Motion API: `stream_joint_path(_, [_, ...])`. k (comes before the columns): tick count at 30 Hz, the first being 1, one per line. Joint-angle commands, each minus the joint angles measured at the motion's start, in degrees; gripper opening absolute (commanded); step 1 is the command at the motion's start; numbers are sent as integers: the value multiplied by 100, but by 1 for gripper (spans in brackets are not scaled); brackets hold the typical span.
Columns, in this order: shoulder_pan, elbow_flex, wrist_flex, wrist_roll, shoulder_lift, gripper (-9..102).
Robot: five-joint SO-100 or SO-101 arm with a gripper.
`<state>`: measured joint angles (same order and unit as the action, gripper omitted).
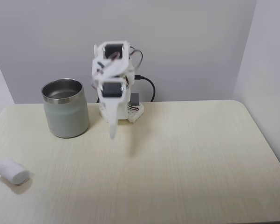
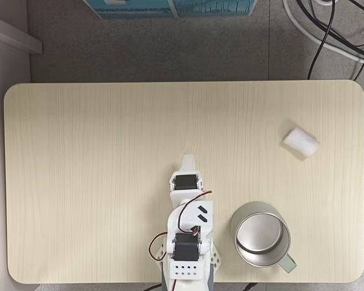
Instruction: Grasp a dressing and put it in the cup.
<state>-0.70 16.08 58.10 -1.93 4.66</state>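
The small white soft roll of dressing lies alone on the pale wooden table, well apart from the white plastic two-finger gripper, up and to the right of it in the top-down fixed view. Its long axis runs diagonally there, and the wide steel cup stands below it, right of the arm's base. The gripper carries nothing and looks closed to a point, though blur in the front fixed view makes that uncertain.

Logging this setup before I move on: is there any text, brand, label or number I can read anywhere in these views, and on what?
None can be read.
Cup: plain sides, no marking.
Dressing: plain white.
Arm: two small dark slots on its white housing, not lettering.
Teal box at the top edge of a fixed view: cropped pattern, nothing legible.
Table: bare wood grain, no label.
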Motion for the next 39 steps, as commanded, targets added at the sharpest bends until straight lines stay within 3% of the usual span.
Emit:
stream_joint_path(1, [-202,1371,316,123,-686,0])
stream_joint_path(6, [-1046,3586,879,53,-3190,0])
stream_joint_path(9, [-1529,4157,1028,-211,-4017,0])
stream_joint_path(16, [-2804,5098,1090,-387,-6548,20])
stream_joint_path(23, [-3551,6715,1213,-466,-9308,27])
stream_joint_path(39, [-4315,8385,1266,-686,-11795,27])
